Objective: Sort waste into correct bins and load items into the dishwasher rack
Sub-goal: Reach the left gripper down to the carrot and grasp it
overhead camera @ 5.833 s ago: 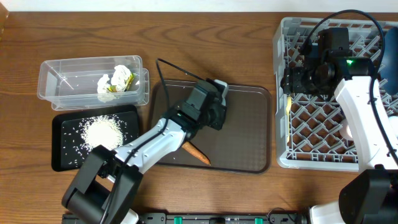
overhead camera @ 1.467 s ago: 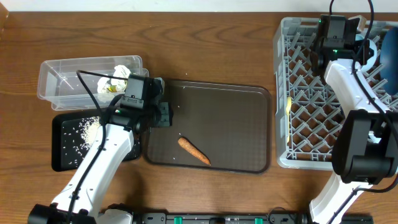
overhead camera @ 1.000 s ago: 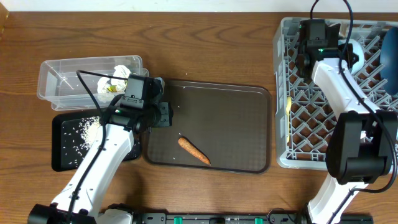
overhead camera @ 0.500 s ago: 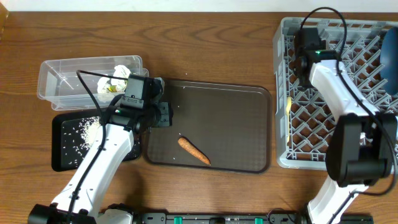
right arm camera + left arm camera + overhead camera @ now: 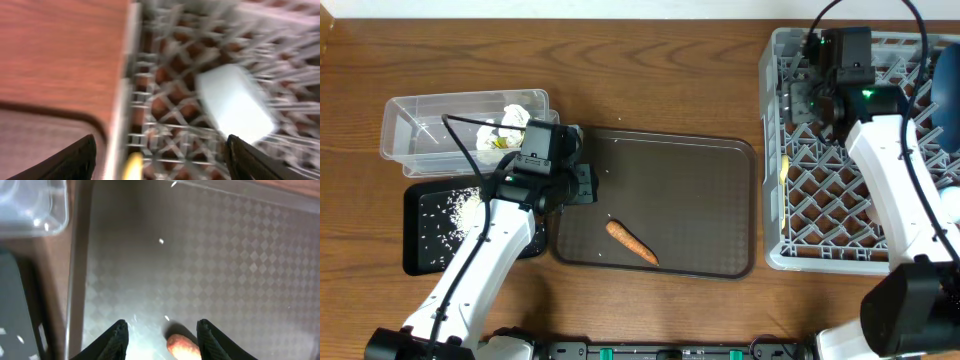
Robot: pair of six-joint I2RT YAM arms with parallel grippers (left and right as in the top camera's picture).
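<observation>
1. At the bench's point(image 5: 670, 80) nine o'clock end, the clear tub point(image 5: 420, 135) holds the crumpled tissue point(image 5: 512, 120) and the yellow-green wrapper point(image 5: 498, 143). The black tray point(image 5: 420, 250), just beside it at six o'clock, holds the rice point(image 5: 468, 205). I judge this keeps dry rubbish apart from food scraps.
2. The left fingers point(image 5: 116, 340) hang over the nine o'clock edge of the brown serving tray point(image 5: 700, 200), partly spread and gripping nothing. The carrot point(image 5: 632, 242) lies on that tray at their five o'clock, near but untouched. It is the one piece of waste not yet in a bin, so the arm is likely waiting over it.
3. The dishwasher rack point(image 5: 820, 200) fills the three o'clock end. The yellow spoon point(image 5: 784, 168) lies against its nine o'clock wall and the blue plate point(image 5: 950, 90) stands at its far edge. The right fingers point(image 5: 75, 160) are spread wide and empty above the rack's ten o'clock corner.
4. The left wrist view shows stray grains point(image 5: 161, 241) on the serving tray and the carrot's blunt end low between the fingers, the grains faint from overhead. The blurred right wrist view shows a pale blocky item point(image 5: 235, 102) in the rack at three o'clock. I cannot tell what it is. Only the overhead view shows what the bins hold.
</observation>
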